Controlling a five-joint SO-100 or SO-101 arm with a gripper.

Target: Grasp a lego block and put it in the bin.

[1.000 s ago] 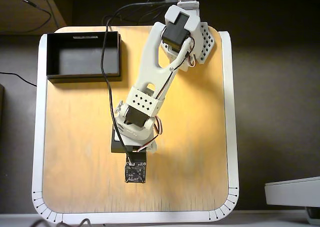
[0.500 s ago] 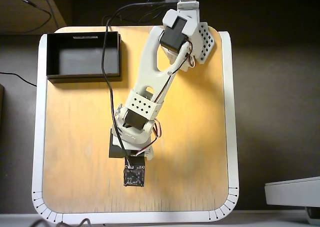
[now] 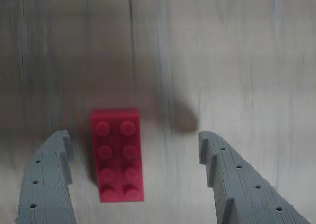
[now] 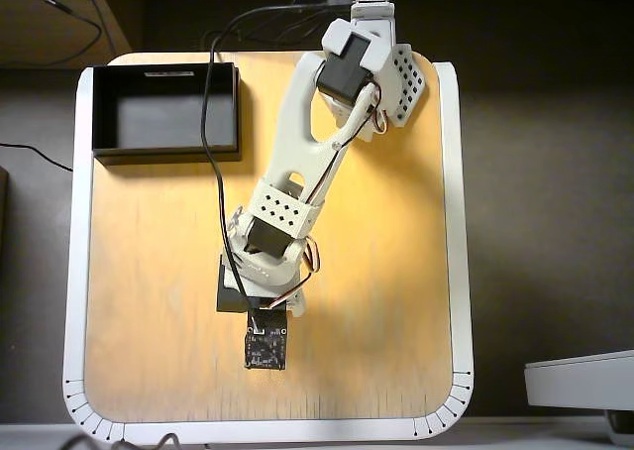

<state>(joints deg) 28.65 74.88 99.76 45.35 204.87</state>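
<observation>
In the wrist view the red lego block (image 3: 117,155) lies flat on the pale wood table, studs up, long side pointing away from the camera. My gripper (image 3: 133,137) is open, with its grey fingers (image 3: 47,179) on either side of the block. The block sits closer to the left finger, and neither finger touches it. In the overhead view the arm reaches to the lower middle of the table, and the wrist camera board (image 4: 265,349) hides both the gripper and the block. The black bin (image 4: 163,155) stands empty at the table's top left corner.
The wooden table has a raised white rim (image 4: 75,272) on all sides but the top. The arm's base (image 4: 371,34) stands at the top edge. A black cable (image 4: 210,123) runs from the top along the arm, close to the bin's right wall.
</observation>
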